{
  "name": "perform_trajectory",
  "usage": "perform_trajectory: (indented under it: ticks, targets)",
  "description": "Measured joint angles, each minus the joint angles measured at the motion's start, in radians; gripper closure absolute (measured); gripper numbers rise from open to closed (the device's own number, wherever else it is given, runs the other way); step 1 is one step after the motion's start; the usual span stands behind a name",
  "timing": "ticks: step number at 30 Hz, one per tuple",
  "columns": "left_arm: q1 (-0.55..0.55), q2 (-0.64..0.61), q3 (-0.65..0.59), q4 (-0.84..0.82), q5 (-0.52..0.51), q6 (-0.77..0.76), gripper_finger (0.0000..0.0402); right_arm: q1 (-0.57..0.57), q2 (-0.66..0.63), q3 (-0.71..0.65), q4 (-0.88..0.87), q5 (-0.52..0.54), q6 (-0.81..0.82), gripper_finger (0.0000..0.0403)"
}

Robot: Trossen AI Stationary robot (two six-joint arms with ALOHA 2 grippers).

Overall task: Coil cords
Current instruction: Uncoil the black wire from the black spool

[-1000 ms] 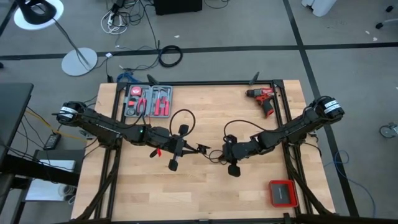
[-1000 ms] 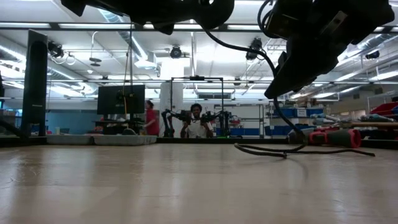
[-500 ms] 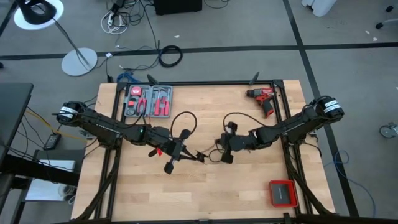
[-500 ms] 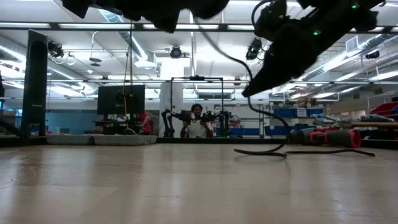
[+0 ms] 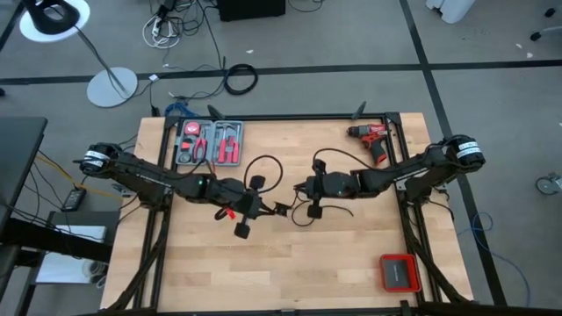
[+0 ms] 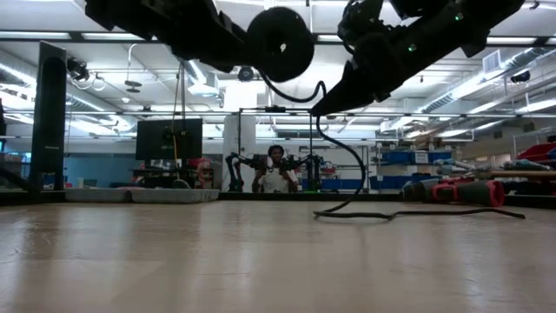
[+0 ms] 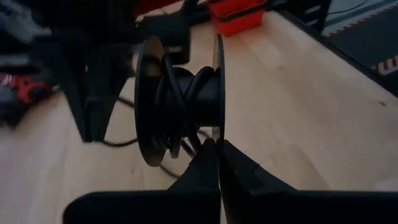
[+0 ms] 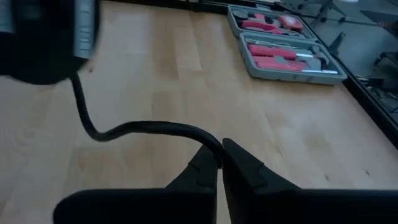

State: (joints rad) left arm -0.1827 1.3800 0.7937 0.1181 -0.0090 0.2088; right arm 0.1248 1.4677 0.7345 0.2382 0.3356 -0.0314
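A black spool [image 7: 180,99] with two thin flanges hangs over the middle of the table. The thin black cord [image 8: 143,129] is wound on its hub. My left gripper [image 7: 217,149], reaching in from the table's left, is shut on the spool. In the low view the spool [image 6: 280,43] shows as a round disc. My right gripper [image 8: 221,158] comes from the table's right, just beside the spool, and is shut on the cord. From there the cord [image 6: 356,165] drops to the table, where its tail [image 5: 338,211] lies. My left gripper pinches the rim of one flange [image 7: 215,127] between its two fingertips, coming at it slanting down from the table's left. The spool is lifted clear of the table, its flanges upright. My right gripper pinches the cord [image 8: 208,142] between its two fingertips, slanting down from the table's right. A short slack curve runs from the fingers to the spool. On the other side the cord hangs down to the table.
A red drill [image 5: 373,140] lies at the far right of the table. A grey tool case [image 5: 209,143] lies at the far left. A red and black box [image 5: 399,272] sits near the near right corner. People stand in the room behind the table [image 6: 275,169].
My right gripper has gone toward the table's left and far edge, up to the spool, rolling as it went and staying shut on the cord. The hanging cord has swung along with it. My left gripper has tipped downward, and the spool's disc now shows in the low view.
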Motion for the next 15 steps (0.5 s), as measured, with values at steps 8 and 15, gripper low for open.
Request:
perform_trajectory:
  ticks: [8, 15]
  targets:
    - [0.011, 0.0, 0.0, -0.046, -0.002, -0.063, 0.0402, -0.009, 0.0, 0.0, 0.051, -0.018, -0.029, 0.0395]
    - [0.011, 0.0, 0.0, -0.046, -0.002, -0.064, 0.0402, -0.029, 0.0, 0.0, 0.078, -0.044, -0.056, 0.0395]
